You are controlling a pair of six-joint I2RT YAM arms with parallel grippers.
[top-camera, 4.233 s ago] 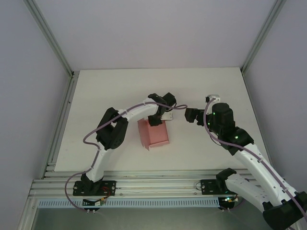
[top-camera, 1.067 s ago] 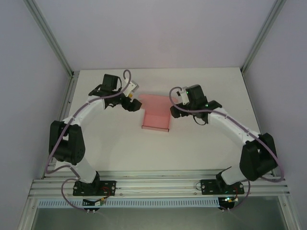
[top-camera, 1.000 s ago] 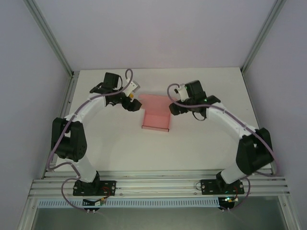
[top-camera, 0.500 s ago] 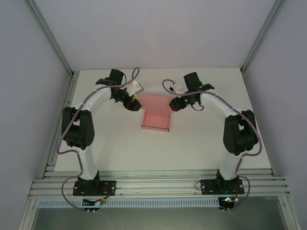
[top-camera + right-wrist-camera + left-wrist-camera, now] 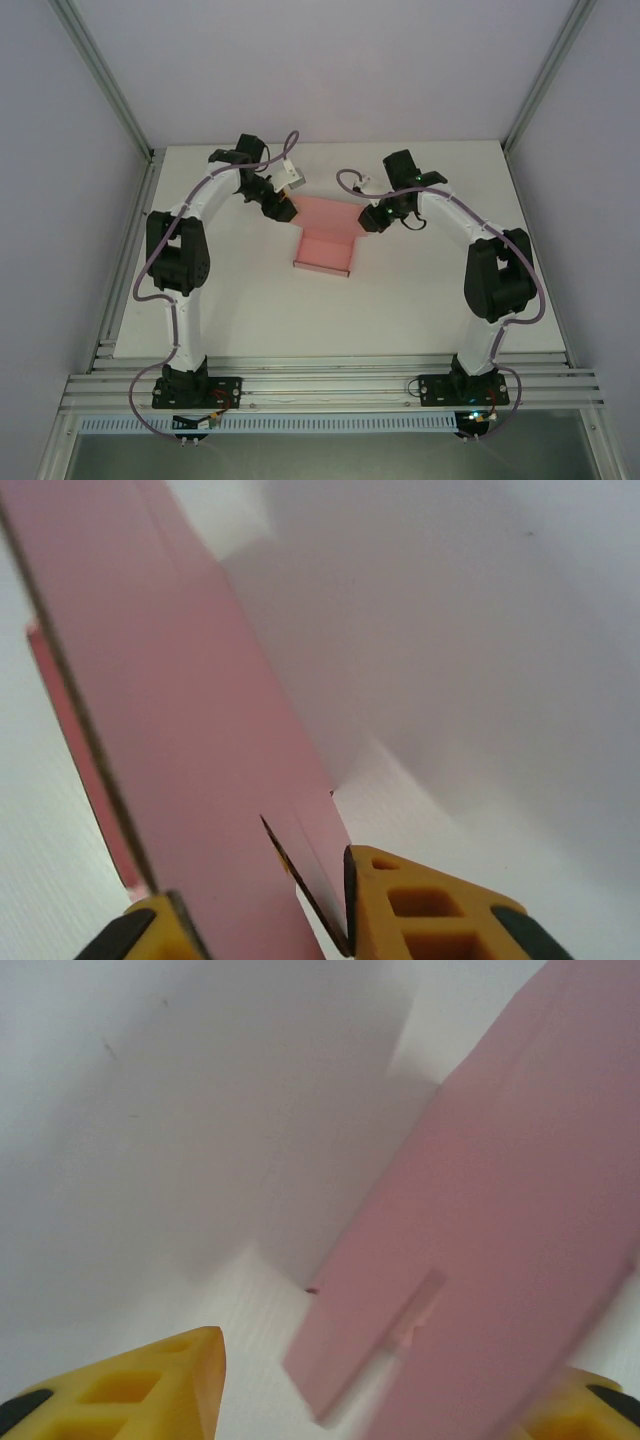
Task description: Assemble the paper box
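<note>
2 arms reach to the far middle of the bench (image 5: 430, 290), 1 on each side of the paper box (image 5: 322, 248). The box lies about midway between the bench's left and right edges, as a shallow pink tray with a wider far panel (image 5: 325, 210) at its rear.

Your left hand (image 5: 282, 210) sits at the left end of that panel, touching or just beside it. In the left wrist view the left hand (image 5: 385, 1385) has its yellow fingers (image 5: 170, 1380) set apart. The pink card of the paper box (image 5: 480, 1210) runs between them, close against the finger on the right of the view, and white bench shows between the card and the other finger. So that hand is not clamped. A small slit (image 5: 415, 1305) is cut into the card near its lower edge.

Your right hand (image 5: 371, 219) sits at the right end of the panel. In the right wrist view the right hand (image 5: 260, 890) has its fingers (image 5: 420, 910) drawn near each other, with the paper box (image 5: 170, 680) filling the gap between them. A slit (image 5: 280, 852) lies just beside the finger on the right of the view. You cannot tell from here whether this hand is pinching the card or merely brackets it.
</note>
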